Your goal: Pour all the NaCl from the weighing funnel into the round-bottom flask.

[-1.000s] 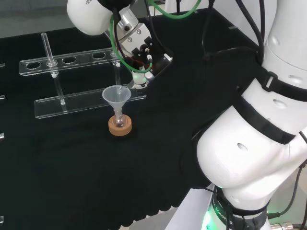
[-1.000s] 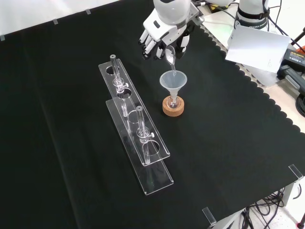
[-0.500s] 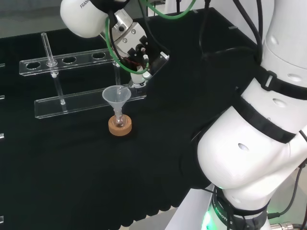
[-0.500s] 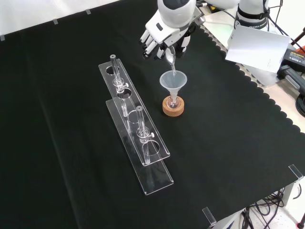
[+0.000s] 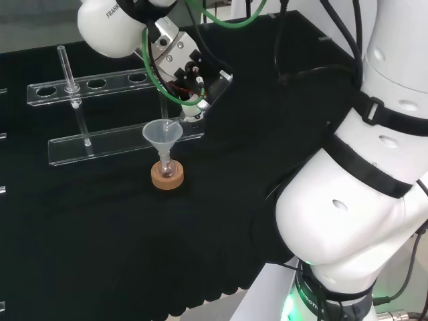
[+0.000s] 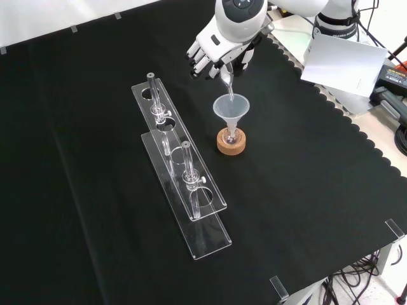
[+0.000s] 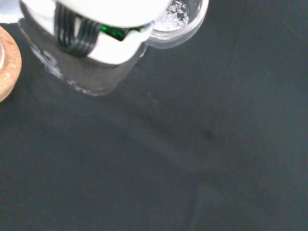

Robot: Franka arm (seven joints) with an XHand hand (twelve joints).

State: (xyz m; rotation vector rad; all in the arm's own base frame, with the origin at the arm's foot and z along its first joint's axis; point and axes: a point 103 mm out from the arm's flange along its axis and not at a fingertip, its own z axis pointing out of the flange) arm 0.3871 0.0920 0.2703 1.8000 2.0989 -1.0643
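Note:
A small round-bottom flask (image 5: pixel 166 168) (image 6: pixel 231 134) sits on a cork ring (image 5: pixel 167 178) (image 6: pixel 231 145) (image 7: pixel 6 65) with a clear plastic funnel (image 5: pixel 161 134) (image 6: pixel 231 109) in its neck. Just above it, the hand (image 5: pixel 185 65) (image 6: pixel 219 49) (image 7: pixel 96 29) is shut on a clear weighing funnel (image 5: pixel 176 122) (image 6: pixel 227 81). The weighing funnel is tilted, with its spout down inside the plastic funnel's mouth. In the wrist view, white crystals lie in the weighing funnel's bowl (image 7: pixel 177 18).
A clear acrylic two-tier rack stands beside the flask, its tiers joined by two clear upright rods. A white sheet (image 6: pixel 343 60) lies past the cloth's scalloped edge at the front view's upper right. The arm's white links (image 5: pixel 361 200) stand at the head view's right.
The wrist has turned and shifted a little to the left in the head view, tipping the weighing funnel more steeply over the plastic funnel. The flask and rack have not moved.

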